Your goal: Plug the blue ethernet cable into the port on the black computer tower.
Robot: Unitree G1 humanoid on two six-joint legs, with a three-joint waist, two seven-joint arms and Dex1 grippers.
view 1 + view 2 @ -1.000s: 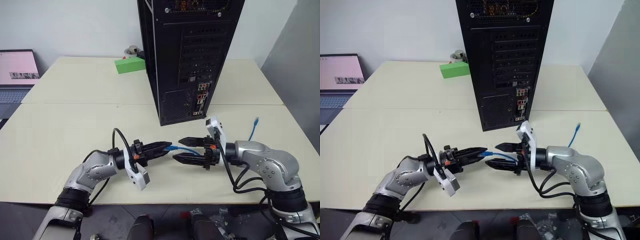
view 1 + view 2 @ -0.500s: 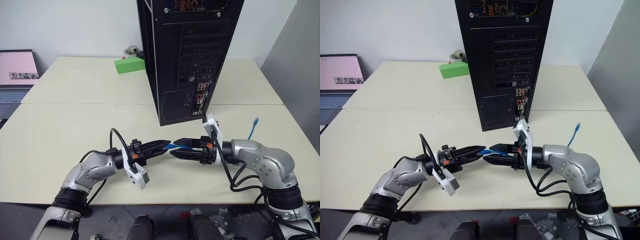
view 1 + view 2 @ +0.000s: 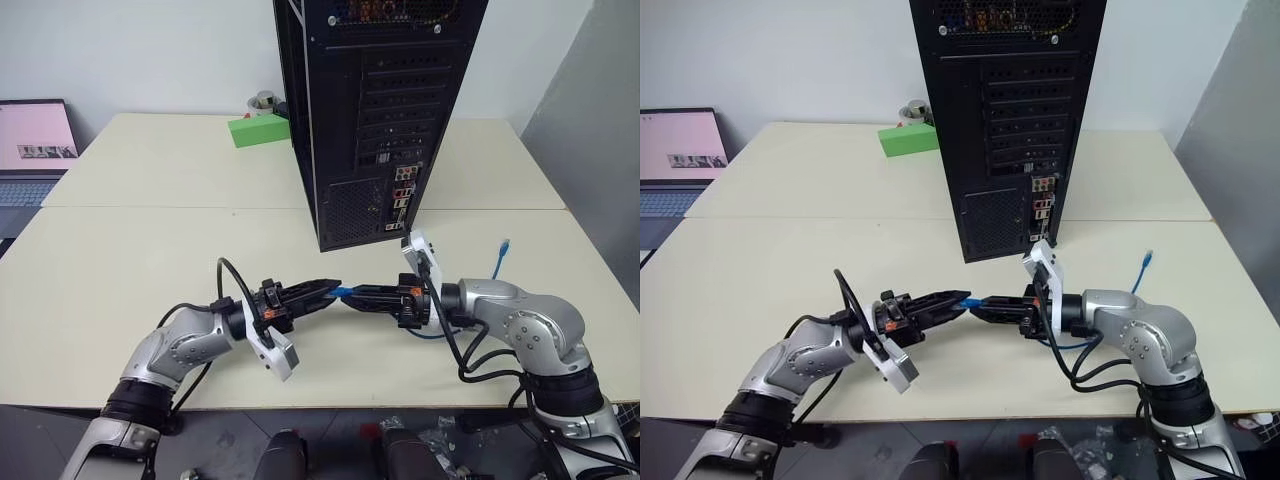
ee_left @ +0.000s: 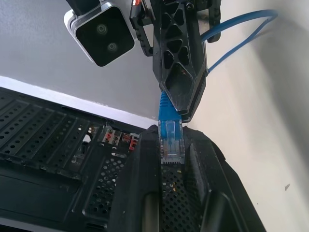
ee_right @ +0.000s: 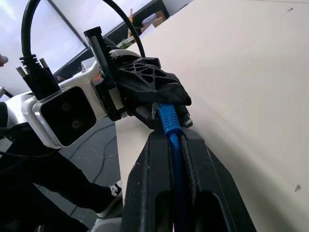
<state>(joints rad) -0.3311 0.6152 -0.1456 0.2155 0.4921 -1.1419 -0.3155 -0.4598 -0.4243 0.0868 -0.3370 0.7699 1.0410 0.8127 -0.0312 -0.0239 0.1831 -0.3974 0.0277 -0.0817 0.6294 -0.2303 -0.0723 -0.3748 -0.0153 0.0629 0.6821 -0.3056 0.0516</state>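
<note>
1. Status: the blue ethernet cable (image 3: 344, 292) is held off the tabletop (image 3: 140, 250) in front of the black computer tower (image 3: 375, 110); its plug is not yet in the port (image 3: 402, 201)
2. My left claw (image 3: 330, 288) is clamped on the clear plug; my right claw (image 3: 350, 297) is clamped on the cord just behind it
3. Both claws meet tip to tip, roughly level, forearms angled inward
4. The cable's far end (image 3: 503, 246) lies on the tabletop to my right
5. Remaining: carry the plug to the rear connector cluster, align, insert
</note>
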